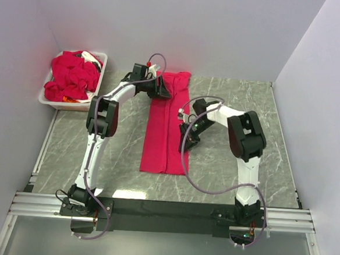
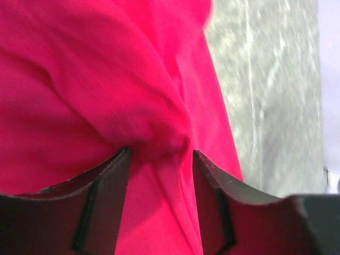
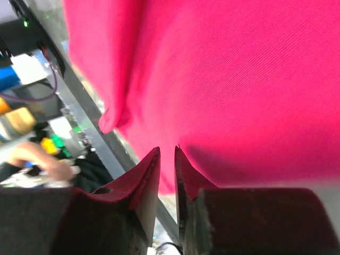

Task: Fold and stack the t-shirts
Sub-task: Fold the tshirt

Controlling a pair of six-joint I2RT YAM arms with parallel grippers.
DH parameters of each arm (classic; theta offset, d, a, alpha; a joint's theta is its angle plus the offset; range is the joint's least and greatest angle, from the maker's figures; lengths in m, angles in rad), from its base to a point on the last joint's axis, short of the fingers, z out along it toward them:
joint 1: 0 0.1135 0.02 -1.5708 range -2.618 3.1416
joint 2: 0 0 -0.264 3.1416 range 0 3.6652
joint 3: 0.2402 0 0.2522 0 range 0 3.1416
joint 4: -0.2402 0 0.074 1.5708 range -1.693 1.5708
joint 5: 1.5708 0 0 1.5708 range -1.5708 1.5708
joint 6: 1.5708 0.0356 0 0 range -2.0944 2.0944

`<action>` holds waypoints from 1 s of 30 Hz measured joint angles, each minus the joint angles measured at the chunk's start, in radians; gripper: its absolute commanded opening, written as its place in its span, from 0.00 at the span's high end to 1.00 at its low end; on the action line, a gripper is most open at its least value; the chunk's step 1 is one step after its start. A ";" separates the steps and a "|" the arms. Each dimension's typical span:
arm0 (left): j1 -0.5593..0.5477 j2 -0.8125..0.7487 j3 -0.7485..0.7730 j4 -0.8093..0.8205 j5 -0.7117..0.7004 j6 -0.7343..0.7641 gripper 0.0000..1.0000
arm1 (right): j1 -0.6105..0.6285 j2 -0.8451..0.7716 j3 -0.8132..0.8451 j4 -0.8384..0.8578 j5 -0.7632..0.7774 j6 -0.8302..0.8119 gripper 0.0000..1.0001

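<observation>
One crimson t-shirt [image 1: 167, 127] lies mid-table, folded lengthwise into a long narrow strip running from back to front. My left gripper [image 1: 162, 92] is at the strip's far end. Its jaws stand apart over the fabric [image 2: 106, 79], and a small bunch of cloth sits at the fingertips of this gripper [image 2: 161, 151]. My right gripper [image 1: 187, 134] is at the strip's right edge, about halfway along. Its jaws [image 3: 167, 149] show a narrow gap with no cloth pinched, and the shirt [image 3: 239, 79] lies just beyond them. More crumpled red t-shirts [image 1: 71, 77] fill the bin.
A white plastic bin [image 1: 46, 98] stands at the back left corner against the wall. Walls close in the table on the left, back and right. A metal rail [image 1: 164, 212] carrying both arm bases runs along the near edge.
</observation>
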 measured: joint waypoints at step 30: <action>-0.047 -1.469 -1.678 -0.277 0.198 1.704 0.45 | 0.489 -0.986 -0.886 0.504 0.587 -0.717 0.54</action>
